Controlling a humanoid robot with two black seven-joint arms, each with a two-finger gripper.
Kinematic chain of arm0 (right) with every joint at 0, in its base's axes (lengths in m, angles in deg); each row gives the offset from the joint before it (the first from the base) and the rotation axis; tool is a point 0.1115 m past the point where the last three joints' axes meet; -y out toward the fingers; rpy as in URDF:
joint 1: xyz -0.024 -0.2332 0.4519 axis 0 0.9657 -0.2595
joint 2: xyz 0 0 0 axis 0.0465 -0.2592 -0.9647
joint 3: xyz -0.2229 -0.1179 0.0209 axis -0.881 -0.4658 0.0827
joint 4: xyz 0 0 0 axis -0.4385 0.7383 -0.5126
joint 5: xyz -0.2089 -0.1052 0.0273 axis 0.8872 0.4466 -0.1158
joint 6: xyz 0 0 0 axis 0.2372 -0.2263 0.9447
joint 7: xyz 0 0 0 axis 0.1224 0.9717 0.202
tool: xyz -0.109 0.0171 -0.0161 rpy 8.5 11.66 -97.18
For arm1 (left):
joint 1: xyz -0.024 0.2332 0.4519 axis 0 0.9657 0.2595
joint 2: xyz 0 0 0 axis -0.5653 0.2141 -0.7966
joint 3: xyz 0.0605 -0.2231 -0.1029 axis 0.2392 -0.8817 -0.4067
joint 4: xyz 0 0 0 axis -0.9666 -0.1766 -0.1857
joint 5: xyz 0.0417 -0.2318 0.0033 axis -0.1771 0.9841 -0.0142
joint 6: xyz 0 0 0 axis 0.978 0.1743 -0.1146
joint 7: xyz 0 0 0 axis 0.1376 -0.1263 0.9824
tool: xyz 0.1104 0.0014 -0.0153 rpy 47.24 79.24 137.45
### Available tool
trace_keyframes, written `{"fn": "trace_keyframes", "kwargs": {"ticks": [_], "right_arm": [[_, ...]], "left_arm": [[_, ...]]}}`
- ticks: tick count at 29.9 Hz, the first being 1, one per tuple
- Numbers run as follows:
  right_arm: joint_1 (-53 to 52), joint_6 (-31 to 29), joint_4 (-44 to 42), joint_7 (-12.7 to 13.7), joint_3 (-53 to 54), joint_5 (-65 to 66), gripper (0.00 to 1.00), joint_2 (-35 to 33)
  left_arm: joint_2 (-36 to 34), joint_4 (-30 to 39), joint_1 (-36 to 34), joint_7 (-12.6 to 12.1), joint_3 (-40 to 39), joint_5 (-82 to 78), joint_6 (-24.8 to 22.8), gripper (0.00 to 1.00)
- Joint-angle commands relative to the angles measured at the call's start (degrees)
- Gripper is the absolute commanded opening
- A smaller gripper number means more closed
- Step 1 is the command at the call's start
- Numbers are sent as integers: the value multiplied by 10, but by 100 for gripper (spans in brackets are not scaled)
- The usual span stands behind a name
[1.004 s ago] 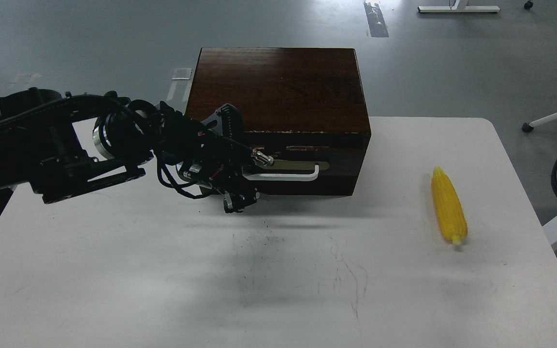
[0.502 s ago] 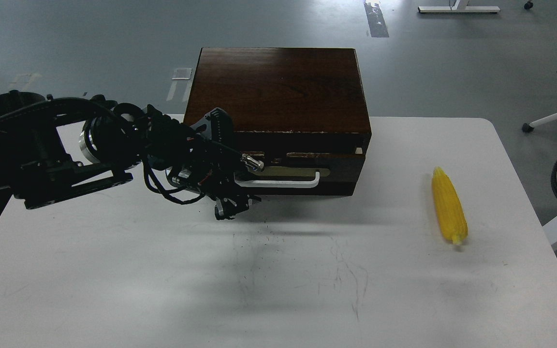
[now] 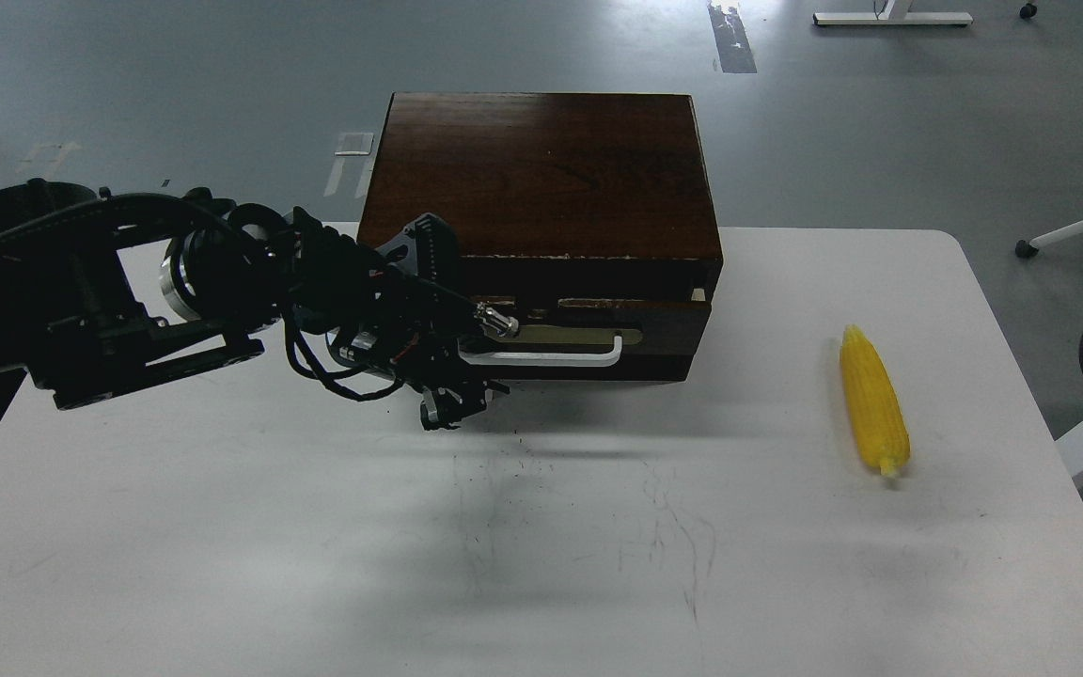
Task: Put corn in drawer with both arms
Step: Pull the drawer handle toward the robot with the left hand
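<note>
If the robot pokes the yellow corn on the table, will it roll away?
Probably, if poked from the side: the corn looks round and long, lying flat on the smooth white table. Its tapered shape would likely make it curve. It looks stiff, not floppy.

- corn (image 3: 872, 399): bright yellow
- drawer (image 3: 588, 324): dark brown wood, white handle (image 3: 560, 354), tan plate
- table (image 3: 222, 545): white, dark scribble marks
- left arm (image 3: 128, 301): black, silver ring

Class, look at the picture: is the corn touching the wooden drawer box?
Apart. The head view shows the corn lying on the white table, with a wide bare strip of tabletop between it and the drawer box.
</note>
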Motion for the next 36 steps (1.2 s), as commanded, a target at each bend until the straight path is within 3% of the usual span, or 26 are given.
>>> {"fn": "trace_keyframes", "kwargs": {"ticks": [1, 31, 32, 34, 36], "right_arm": [[-1, 0, 1, 0, 1, 0, 100, 1], [-6, 0, 0, 0, 0, 0, 100, 1], [-6, 0, 0, 0, 0, 0, 100, 1], [-6, 0, 0, 0, 0, 0, 100, 1], [-6, 0, 0, 0, 0, 0, 100, 1]], "left_arm": [[-2, 6, -1, 0, 0, 0, -1, 42], [-15, 70, 0, 0, -1, 0, -28, 43], [-15, 70, 0, 0, -1, 0, -28, 46], [-15, 69, -1, 0, -1, 1, -33, 65], [-16, 69, -1, 0, -1, 1, -39, 71]]}}
